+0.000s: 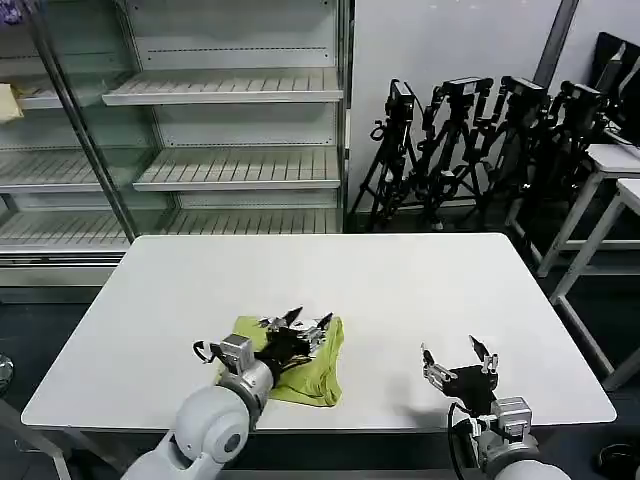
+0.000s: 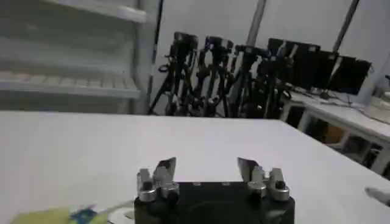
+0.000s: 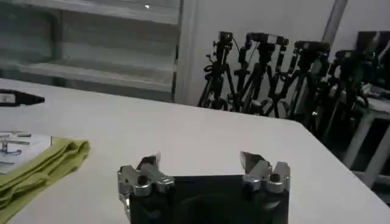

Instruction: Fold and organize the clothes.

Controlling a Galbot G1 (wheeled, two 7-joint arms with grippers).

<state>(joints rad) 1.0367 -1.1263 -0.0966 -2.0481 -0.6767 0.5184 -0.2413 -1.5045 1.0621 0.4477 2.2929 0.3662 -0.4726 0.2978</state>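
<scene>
The left tool [image 1: 306, 322] is seen hovering over the T-shirt [image 1: 310, 372], its fingers spread apart and nothing held between them; in the left wrist view the same tool [image 2: 207, 167] is shown released, with bare surface ahead of the fingertips. The right tool [image 1: 457, 353] is held above the near right part of the surface [image 1: 400, 290], well apart from the garment, and its fingers are likewise spread with nothing grasped, as is confirmed in the right wrist view [image 3: 200, 163].

The T-shirt is found on the near part of the surface, left of centre, just below the left tool. It has been gathered into a compact, roughly rectangular bundle; stacked layers of fabric are seen at its edge in the right wrist view [image 3: 36, 167]. No sleeves or collar can be made out, so it is judged that the folding is largely done. What may be left is a neatening of the bundle and perhaps its placing in a final spot; whether a further fold is intended cannot be told. The bundle's outline is somewhat uneven, and the lower right corner looks slightly loose.

The long axis of the bundle appears to run from near to far across the surface, tilted a little, though the part under the left arm is hidden and the true outline is not certain. Which end was the collar end cannot be told.
</scene>
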